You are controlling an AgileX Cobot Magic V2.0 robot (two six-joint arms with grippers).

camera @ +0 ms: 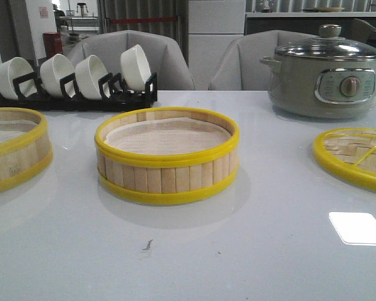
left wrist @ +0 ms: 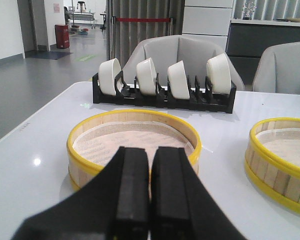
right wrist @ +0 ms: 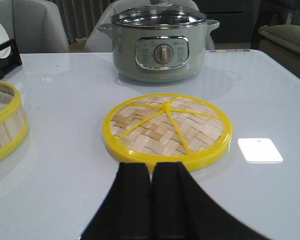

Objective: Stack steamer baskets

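One steamer basket [camera: 167, 155] sits in the middle of the white table. A second steamer basket [camera: 12, 148] sits at the left edge of the front view, partly cut off. In the left wrist view the left basket [left wrist: 132, 140] lies just beyond my left gripper [left wrist: 150, 152], which is shut and empty; the middle basket [left wrist: 280, 155] shows at the side. My right gripper [right wrist: 151, 167] is shut and empty, just short of the flat woven lid [right wrist: 167, 129]. The middle basket's edge [right wrist: 5, 122] shows in the right wrist view. Neither gripper appears in the front view.
A black rack with several white bowls [camera: 75, 78] stands at the back left. A grey electric pot with a glass lid [camera: 326, 72] stands at the back right. The lid [camera: 357, 157] lies at the right. A bright light patch [camera: 358, 227] falls on the table.
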